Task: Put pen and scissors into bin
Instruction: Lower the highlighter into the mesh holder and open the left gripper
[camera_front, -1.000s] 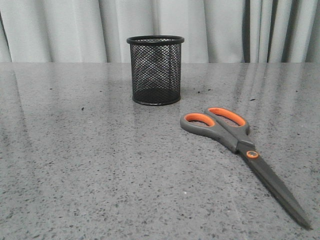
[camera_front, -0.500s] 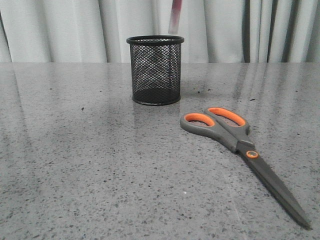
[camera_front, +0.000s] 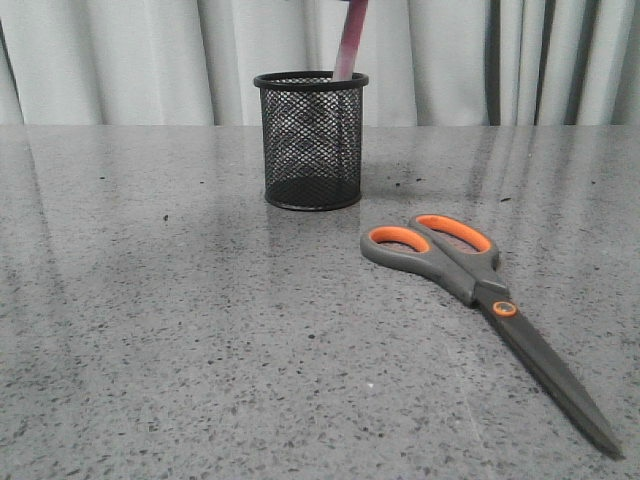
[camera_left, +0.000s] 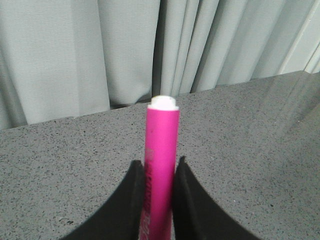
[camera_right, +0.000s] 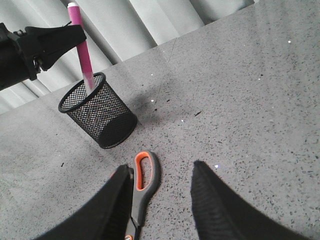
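The pink pen (camera_front: 350, 38) hangs nearly upright, its lower end just inside the rim of the black mesh bin (camera_front: 311, 140) at the back of the table. My left gripper (camera_left: 159, 162) is shut on the pen (camera_left: 162, 125); the right wrist view shows the left gripper (camera_right: 75, 32) gripping the pen (camera_right: 81, 50) above the bin (camera_right: 98, 118). The scissors (camera_front: 470, 275) lie flat to the front right of the bin, handles toward it. My right gripper (camera_right: 161, 167) is open and empty, hovering off to the side of the scissors. Neither gripper shows in the front view.
The grey speckled table (camera_front: 180, 330) stretches around the bin and scissors. Pale curtains (camera_front: 130, 60) hang behind the table's far edge.
The pen was out of the front view earlier. It came down from the top edge and its lower end now reaches the bin's rim. Scissors and bin have not moved.
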